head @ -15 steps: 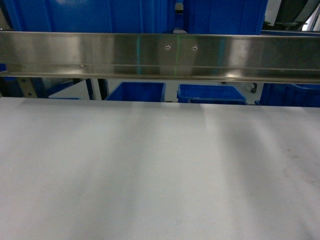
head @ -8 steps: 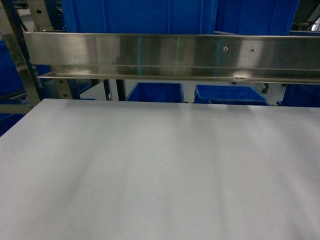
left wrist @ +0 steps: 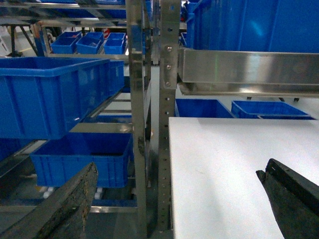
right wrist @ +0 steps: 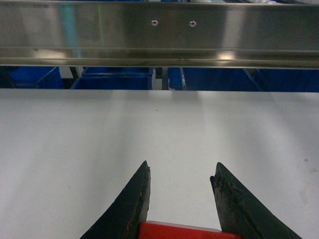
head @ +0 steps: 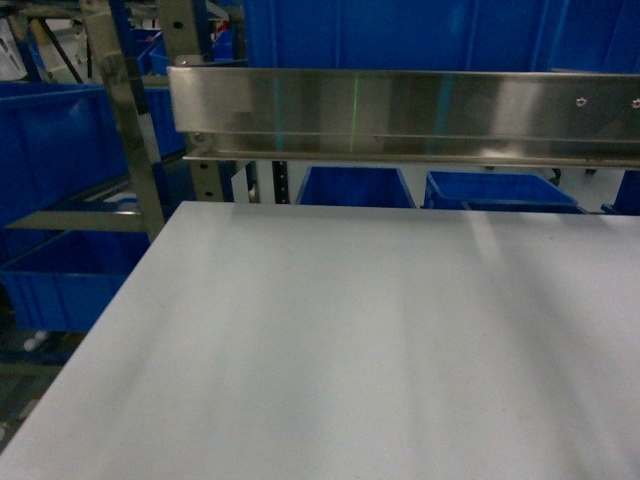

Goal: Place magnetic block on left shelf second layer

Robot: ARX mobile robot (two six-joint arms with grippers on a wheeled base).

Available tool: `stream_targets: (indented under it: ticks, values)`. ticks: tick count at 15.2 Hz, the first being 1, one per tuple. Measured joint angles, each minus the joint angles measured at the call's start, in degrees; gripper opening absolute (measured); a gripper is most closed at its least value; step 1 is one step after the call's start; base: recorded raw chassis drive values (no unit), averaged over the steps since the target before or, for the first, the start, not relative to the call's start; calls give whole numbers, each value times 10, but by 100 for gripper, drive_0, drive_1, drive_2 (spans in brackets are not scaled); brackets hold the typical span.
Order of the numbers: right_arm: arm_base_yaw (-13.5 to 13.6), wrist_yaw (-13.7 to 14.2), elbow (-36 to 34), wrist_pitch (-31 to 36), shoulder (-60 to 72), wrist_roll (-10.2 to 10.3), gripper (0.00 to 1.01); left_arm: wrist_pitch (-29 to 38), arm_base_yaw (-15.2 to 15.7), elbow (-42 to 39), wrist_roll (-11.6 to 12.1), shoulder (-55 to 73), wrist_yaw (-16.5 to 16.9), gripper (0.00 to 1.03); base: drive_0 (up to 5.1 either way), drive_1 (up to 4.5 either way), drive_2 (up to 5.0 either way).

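Right gripper (right wrist: 180, 191): its two dark fingers (right wrist: 128, 209) pinch the red block (right wrist: 179, 231), which sits between them at the bottom edge of the right wrist view, only its top showing. The gripper hangs over the white table (right wrist: 159, 129), pointing at a steel rail (right wrist: 159, 32) that runs across above the table's far edge.

Left gripper (left wrist: 174, 199): spread wide, one finger at each lower corner of the left wrist view, nothing between them. It faces the table's left edge and the steel posts (left wrist: 168, 114) just beside it.

Left of the posts stands the rack (left wrist: 137, 99). One tier bears a large smooth blue crate (left wrist: 47, 94); a second blue crate (left wrist: 82, 157) sits on the tier below.

Head view: table, rail, posts and crates only; neither gripper nor block shows.
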Motion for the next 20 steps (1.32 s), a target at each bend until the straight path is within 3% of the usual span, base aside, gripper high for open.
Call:
stream_targets:
  ticks: [20]
  values:
    - [0,0,0,-2,0,0,33,0,0,0,0,0,0,98,-495,248,248]
